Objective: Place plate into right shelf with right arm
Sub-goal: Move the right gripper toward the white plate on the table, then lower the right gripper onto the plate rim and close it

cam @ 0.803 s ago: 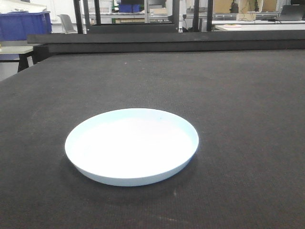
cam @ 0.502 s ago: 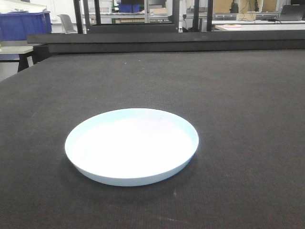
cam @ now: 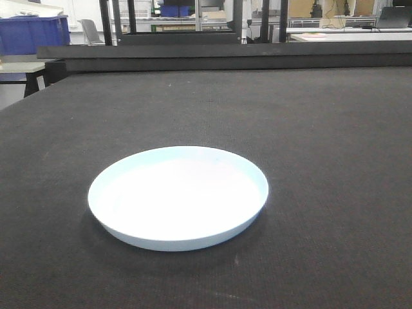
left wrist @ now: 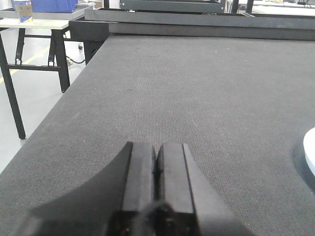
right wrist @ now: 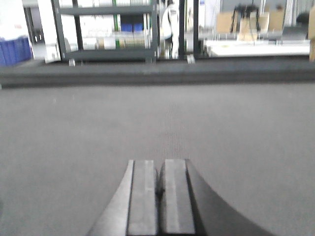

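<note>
A dark grey textured table (cam: 322,129) fills the view. Nearest, the left pincer (left wrist: 157,150) and the right pincer (right wrist: 160,164) sit low over it, both closed and empty. The white plate (cam: 178,196) lies flat on the table, right of the left pincer and slightly ahead. Far beyond it stands a blue bin (cam: 35,33).

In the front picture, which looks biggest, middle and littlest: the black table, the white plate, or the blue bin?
1. black table
2. white plate
3. blue bin, far back, so its real size is unsure
</note>
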You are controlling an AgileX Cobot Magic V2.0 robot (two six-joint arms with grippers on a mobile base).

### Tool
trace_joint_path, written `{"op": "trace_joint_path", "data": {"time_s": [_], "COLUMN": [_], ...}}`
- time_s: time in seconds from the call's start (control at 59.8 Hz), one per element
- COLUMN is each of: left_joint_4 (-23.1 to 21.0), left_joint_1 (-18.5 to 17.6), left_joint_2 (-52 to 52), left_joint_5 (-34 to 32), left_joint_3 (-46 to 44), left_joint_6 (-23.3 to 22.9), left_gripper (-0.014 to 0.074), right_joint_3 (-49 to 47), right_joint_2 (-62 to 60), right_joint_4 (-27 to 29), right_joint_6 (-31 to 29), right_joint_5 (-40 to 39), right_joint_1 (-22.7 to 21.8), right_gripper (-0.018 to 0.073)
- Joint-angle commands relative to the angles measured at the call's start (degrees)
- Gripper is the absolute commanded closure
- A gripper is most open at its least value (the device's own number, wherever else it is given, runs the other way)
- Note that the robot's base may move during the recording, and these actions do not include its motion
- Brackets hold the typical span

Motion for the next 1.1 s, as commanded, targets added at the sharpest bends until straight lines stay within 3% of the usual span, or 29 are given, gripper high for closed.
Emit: {"op": "trace_joint_path", "data": {"time_s": [0.0,0.167,0.268,0.435,0.602,0.652,0.736,0.903,1.004,1.087], "left_joint_4": [-0.3,-0.3,-0.3,-0.3,-0.3,-0.3,-0.3,-0.3,-0.3,-0.3], "left_joint_1": [-0.4,-0.4,-0.4,-0.4,-0.4,-0.4,-0.4,-0.4,-0.4,-0.4], "left_joint_2": [-0.4,-0.4,-0.4,-0.4,-0.4,-0.4,-0.4,-0.4,-0.4,-0.4], "left_joint_5": [-5.0,-5.0,-5.0,-5.0,-5.0,-5.0,-5.0,-5.0,-5.0,-5.0], "left_joint_3": [0.5,0.5,0.5,0.5,0.5,0.5,0.5,0.5,0.5,0.5], "left_joint_6": [-0.2,-0.2,-0.2,-0.2,-0.2,-0.2,-0.2,-0.2,-0.2,-0.2], "left_gripper": [0.0643,0.0643,0.0643,0.0643,0.0643,0.0643,0.0643,0.0643,0.0643,0.0643], "right_joint_3": [-0.2,-0.2,-2.0,-14.3,-29.8,-34.0,-40.4,-50.5,-54.1,-55.5], "right_joint_2": [-0.8,-0.8,-0.7,-0.2,6.2,9.5,15.8,29.1,36.8,42.4], "right_joint_4": [-0.2,-0.2,-0.3,-6.5,-5.6,-4.2,1.4,20.8,29.3,33.7], "right_joint_6": [-0.3,-0.2,4.9,6.2,4.8,1.6,-8.7,-30.3,-37.4,-39.5], "right_joint_5": [-9.0,-14.6,-12.9,5.1,24.2,29.0,35.1,44.8,49.5,51.9], "right_joint_1": [-0.2,-0.2,0.0,0.0,0.0,0.0,0.0,0.0,0.0,0.0], "right_gripper": [0.0504,0.0504,0.0504,0.0504,0.0504,0.0504,0.0504,0.0504,0.0504,0.0504]}}
